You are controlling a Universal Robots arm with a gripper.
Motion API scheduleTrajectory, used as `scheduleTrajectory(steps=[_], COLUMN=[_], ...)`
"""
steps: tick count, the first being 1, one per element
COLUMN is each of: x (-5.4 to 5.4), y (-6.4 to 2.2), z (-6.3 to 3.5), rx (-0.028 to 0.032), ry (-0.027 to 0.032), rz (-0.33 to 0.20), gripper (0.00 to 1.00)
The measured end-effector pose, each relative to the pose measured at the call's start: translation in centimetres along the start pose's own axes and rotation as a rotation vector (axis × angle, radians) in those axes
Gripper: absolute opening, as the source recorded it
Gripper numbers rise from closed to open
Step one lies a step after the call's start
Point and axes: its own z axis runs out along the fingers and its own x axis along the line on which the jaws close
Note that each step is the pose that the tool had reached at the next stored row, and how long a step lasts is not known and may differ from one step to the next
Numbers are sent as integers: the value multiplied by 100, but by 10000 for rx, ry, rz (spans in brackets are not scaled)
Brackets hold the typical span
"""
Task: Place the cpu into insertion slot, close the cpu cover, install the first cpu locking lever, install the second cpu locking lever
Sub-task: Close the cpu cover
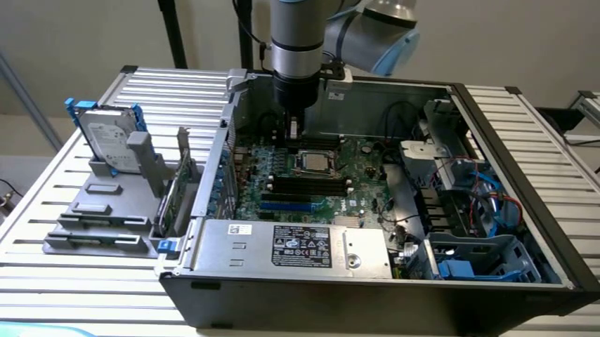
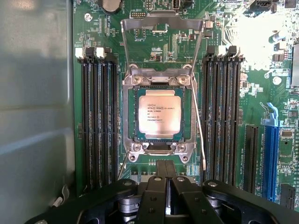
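Slatted metal makes up the tabletop (image 1: pixel 75 281), and on it the open computer case (image 1: pixel 375 302) lies with its green board facing up. A hard drive (image 1: pixel 105 137) stands in a grey rack on the exterior view's left. From this camera I see my hand (image 1: pixel 294 130) hanging inside the case, just behind the cpu (image 1: pixel 313 163), above the board and, as far as I can tell, touching nothing.

On the wrist camera the cpu (image 2: pixel 160 112) sits flat and square in the insertion slot (image 2: pixel 191 116), between two banks of long black memory slots (image 2: pixel 98 121). My hand (image 2: pixel 165 170) is pinched fully together and holds nothing. Its tips are near the slot's closest edge, and the chip lies just past them. The cpu cover (image 2: pixel 161 23) looks to me to be standing open on the side of the slot away from the hand. A thin wire lever (image 2: pixel 201 126) runs loose along one side.

I judge the seating done and closing the cover to be the step in hand. That calls for reaching over the chip and getting behind the frame without catching the loose lever.
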Motion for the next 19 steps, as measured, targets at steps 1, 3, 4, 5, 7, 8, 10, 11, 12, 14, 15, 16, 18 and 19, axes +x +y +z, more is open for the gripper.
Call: scheduleTrajectory(steps=[1,3,4,5,7,8,10,11,12,14,15,16,18,19], x=[0,0,-1,-2,-4,-6,-9,-10,-11,-11,-10,-9,-7,-6], y=[18,99,148,193,284,331,422,468,518,609,655,700,790,836], z=[0,-7,-17,-33,-81,-113,-180,-214,-249,-303,-324,-341,-366,-376], rx=[7,62,103,140,202,233,291,319,346,389,408,423,445,452], ry=[1,-1,-3,-5,-3,-6,-6,-8,-6,-8,-8,-8,-4,1], rz=[1,0,1,1,2,2,2,3,4,3,4,4,5,5], gripper=[11,11,11,11,11,11,11,11,11,11,11,11,11,11])
